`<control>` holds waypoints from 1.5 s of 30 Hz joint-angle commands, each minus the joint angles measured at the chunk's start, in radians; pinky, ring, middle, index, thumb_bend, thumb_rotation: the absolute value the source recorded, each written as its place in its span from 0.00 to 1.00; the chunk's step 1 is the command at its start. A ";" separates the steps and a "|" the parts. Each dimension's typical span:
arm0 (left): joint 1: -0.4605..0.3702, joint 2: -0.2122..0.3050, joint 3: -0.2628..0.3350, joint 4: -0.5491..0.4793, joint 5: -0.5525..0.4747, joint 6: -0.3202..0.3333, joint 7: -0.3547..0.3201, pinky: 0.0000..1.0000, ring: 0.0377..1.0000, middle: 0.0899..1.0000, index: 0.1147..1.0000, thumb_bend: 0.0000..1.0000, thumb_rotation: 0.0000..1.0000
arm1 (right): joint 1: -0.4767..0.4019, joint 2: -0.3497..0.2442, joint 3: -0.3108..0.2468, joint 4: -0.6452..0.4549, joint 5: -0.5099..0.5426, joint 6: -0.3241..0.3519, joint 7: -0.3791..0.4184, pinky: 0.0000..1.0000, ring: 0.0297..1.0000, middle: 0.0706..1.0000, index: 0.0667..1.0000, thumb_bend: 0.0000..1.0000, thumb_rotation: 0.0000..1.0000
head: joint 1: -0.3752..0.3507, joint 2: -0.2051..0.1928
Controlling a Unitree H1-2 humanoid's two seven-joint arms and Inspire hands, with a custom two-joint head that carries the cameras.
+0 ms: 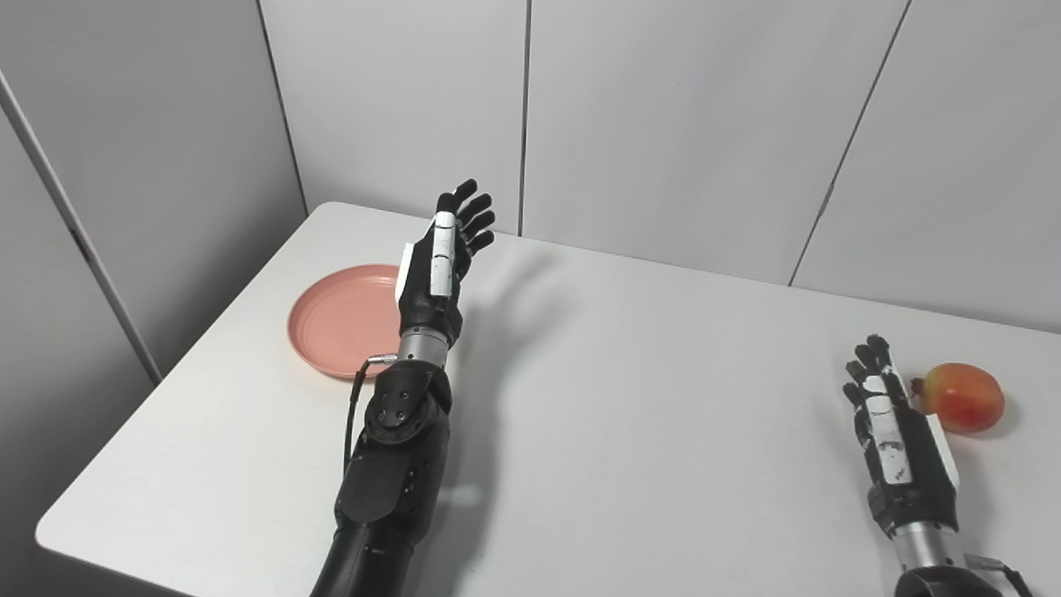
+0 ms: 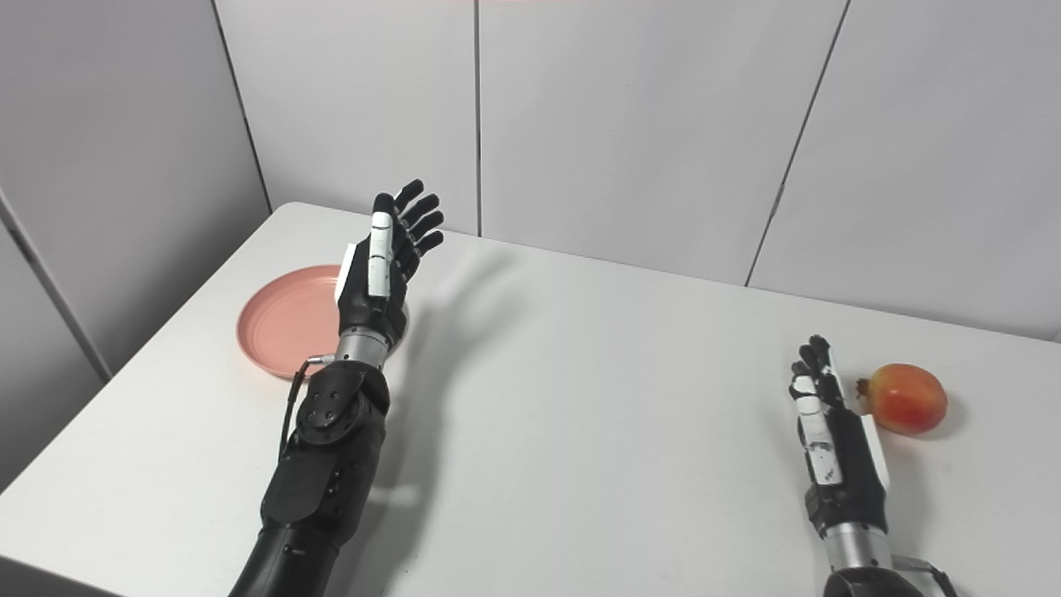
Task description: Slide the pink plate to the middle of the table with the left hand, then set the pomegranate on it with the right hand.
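A pink plate [image 1: 336, 319] lies on the white table [image 1: 630, 398] at the left side. My left hand [image 1: 439, 265] is raised above the plate's right edge, fingers spread and open, holding nothing. A red and yellow pomegranate [image 1: 963, 397] lies at the right side of the table. My right hand [image 1: 891, 431] rests open on the table just left of the pomegranate, close beside it but not holding it. Both hands also show in the right eye view, the left [image 2: 383, 265] and the right [image 2: 829, 439].
Grey wall panels [image 1: 663, 116] stand behind the table and along its left side. The table's far left corner [image 1: 50, 531] and left edge lie close to the plate. My left forearm [image 1: 390, 473] reaches over the table's front left part.
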 commanded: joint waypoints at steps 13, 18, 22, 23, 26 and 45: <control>-0.070 0.124 0.046 0.037 0.009 -0.062 0.008 0.87 0.88 0.87 0.85 0.68 1.00 | -0.020 -0.016 -0.006 0.000 0.015 -0.067 0.016 1.00 1.00 1.00 1.00 0.65 0.87 | 0.009 -0.001; -0.062 0.143 0.064 0.007 -0.015 -0.006 0.006 0.95 0.91 0.89 0.88 0.68 1.00 | -0.020 -0.016 -0.006 0.000 0.022 -0.071 0.017 1.00 1.00 1.00 1.00 0.66 0.87 | 0.010 0.002; -0.060 0.159 0.082 0.012 -0.022 -0.001 0.016 0.90 0.89 0.89 0.88 0.70 1.00 | -0.019 -0.016 -0.005 -0.005 0.023 -0.070 0.018 1.00 1.00 1.00 1.00 0.65 0.87 | 0.010 0.004; -0.060 0.160 0.088 0.011 -0.033 0.001 0.013 0.91 0.89 0.88 0.88 0.71 1.00 | -0.020 -0.016 -0.006 -0.005 0.022 -0.071 0.017 1.00 1.00 1.00 1.00 0.64 0.87 | 0.010 0.004; -0.056 0.169 0.113 0.003 -0.061 0.013 0.008 0.91 0.89 0.88 0.88 0.70 1.00 | -0.020 -0.013 -0.010 -0.004 0.026 -0.066 0.017 1.00 1.00 1.00 1.00 0.65 0.86 | 0.012 0.002; -0.047 0.252 0.192 0.113 -0.064 -0.039 0.034 0.86 0.88 0.87 0.85 0.72 1.00 | -0.026 -0.020 -0.011 0.015 0.035 -0.077 0.036 1.00 1.00 1.00 1.00 0.64 0.86 | 0.018 0.002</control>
